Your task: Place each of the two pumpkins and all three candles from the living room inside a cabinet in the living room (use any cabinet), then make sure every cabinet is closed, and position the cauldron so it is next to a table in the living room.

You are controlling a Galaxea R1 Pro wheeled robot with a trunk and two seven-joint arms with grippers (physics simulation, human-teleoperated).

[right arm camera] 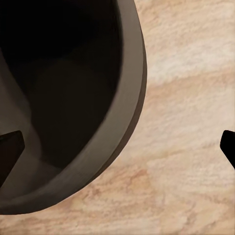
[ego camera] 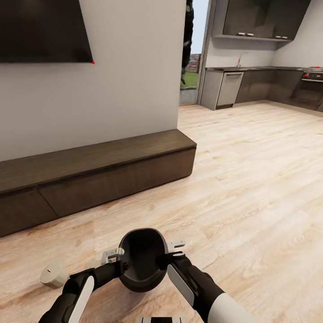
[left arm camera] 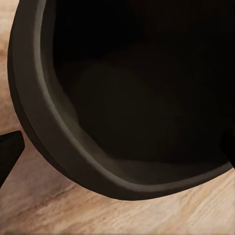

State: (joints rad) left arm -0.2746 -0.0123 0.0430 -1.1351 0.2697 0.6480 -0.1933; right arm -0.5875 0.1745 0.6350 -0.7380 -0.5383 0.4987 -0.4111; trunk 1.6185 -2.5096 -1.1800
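Between the two arms, low in the head view, sits the dark grey rounded cauldron (ego camera: 141, 264), mouth tilted toward the camera. The left end effector (ego camera: 117, 259) is at its left rim, the right end effector (ego camera: 174, 252) at its right rim, so the pot lies directly between them w/ both arms about equally near. Each wrist view shows a dark fingertip at either frame edge w/ the rim (left arm camera: 58, 147) running between on the left side; on the right the rim (right arm camera: 122, 122) crosses the gap too. Jaws look spread wide on both; whether they actually pinch the wall or just bracket it, I can't tell.

Cauldron's opening axis leans back toward the robot, bottom near the pale wood plank floor (ego camera: 251, 188); contact w/ the floor can't be judged.

One short grey-beige stubby candle (ego camera: 54, 274) lies on its side on the floor, just left of the left arm, closer to that arm. The long low dark brown wood cabinet (ego camera: 98, 179) stands ahead-left against the wall, fronts shut as far as visible.

No brands, labels or readable writing anywhere.
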